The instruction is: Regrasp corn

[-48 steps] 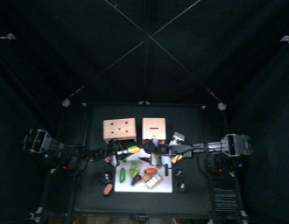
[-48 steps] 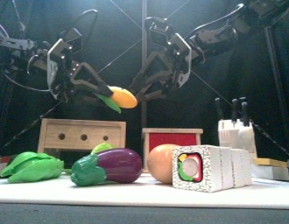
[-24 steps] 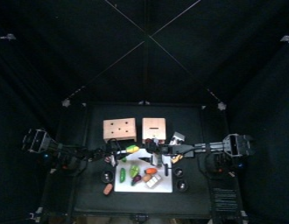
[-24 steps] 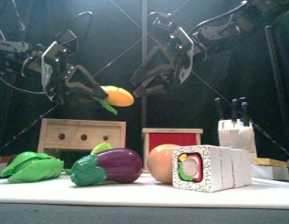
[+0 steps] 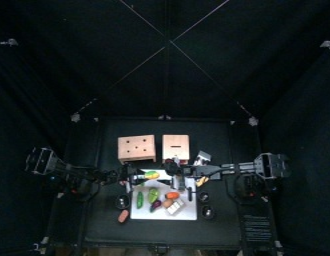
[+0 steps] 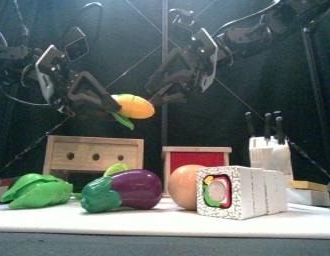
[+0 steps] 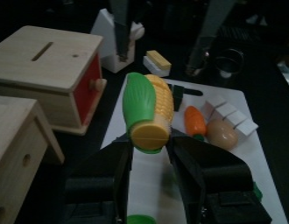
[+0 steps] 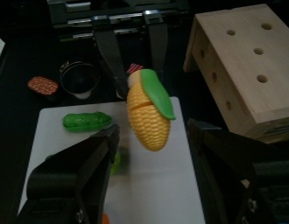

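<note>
The corn [image 6: 133,105], yellow with a green husk, hangs in the air in front of the wooden boxes. My left gripper [image 6: 98,100] comes in from the left and is shut on one end of it; the left wrist view shows the corn [image 7: 148,108] running out from between those jaws [image 7: 151,147]. My right gripper [image 6: 172,88] is at the other end with its jaws spread wide. In the right wrist view the corn [image 8: 150,108] lies in the gap between them [image 8: 153,131] without touching either jaw. From above, the corn [image 5: 152,174] is a small speck between both arms.
A white board [image 6: 165,222] at the front carries a green leafy piece [image 6: 38,190], a purple eggplant [image 6: 128,188], an orange round piece [image 6: 185,185] and a sushi roll [image 6: 239,192]. Behind stand a holed wooden box [image 6: 94,155], a red-fronted box [image 6: 195,157] and a knife block [image 6: 268,152].
The left arm has drawn back a little to the left, and the corn has sunk slightly and turned more level. The right gripper stays open beside it.
</note>
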You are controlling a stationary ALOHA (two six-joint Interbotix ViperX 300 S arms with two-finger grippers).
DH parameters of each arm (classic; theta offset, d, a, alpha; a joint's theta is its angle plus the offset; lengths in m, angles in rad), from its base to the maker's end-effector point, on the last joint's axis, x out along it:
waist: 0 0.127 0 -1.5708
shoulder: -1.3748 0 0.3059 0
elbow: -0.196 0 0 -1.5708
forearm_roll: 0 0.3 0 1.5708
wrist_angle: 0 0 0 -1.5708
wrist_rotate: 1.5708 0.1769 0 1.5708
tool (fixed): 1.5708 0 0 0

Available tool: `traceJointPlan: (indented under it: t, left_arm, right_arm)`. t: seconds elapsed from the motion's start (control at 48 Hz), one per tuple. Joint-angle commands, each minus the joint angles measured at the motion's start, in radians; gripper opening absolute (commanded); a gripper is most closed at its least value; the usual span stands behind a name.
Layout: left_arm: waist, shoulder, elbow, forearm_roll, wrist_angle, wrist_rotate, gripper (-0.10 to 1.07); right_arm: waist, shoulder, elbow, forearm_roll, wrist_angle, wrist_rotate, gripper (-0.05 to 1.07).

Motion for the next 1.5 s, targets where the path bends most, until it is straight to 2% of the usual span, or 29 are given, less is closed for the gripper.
traceJointPlan:
  t: [0.0,0.396,0.708,1.146,1.479]
  left_arm:
    - [0.0,-0.002,-0.012,0.061,0.006,0.002,0.67]
    - [0.0,0.054,-0.015,0.299,0.014,0.005,0.67]
    - [0.008,0.08,-0.018,0.302,0.014,0.006,0.67]
    - [0.009,0.081,-0.025,0.304,0.014,0.009,0.67]
    - [0.009,0.08,-0.025,0.302,0.014,0.009,0.67]
  right_arm:
    - [0.005,-0.008,-0.029,-0.002,-0.009,0.0,0.94]
    - [0.032,0.028,-0.054,0.005,-0.011,0.003,0.94]
    - [0.078,0.031,-0.057,0.063,-0.011,0.005,0.94]
    - [0.075,0.049,-0.066,0.252,-0.009,-0.002,0.94]
    - [0.066,0.067,-0.072,0.261,-0.009,0.0,0.94]
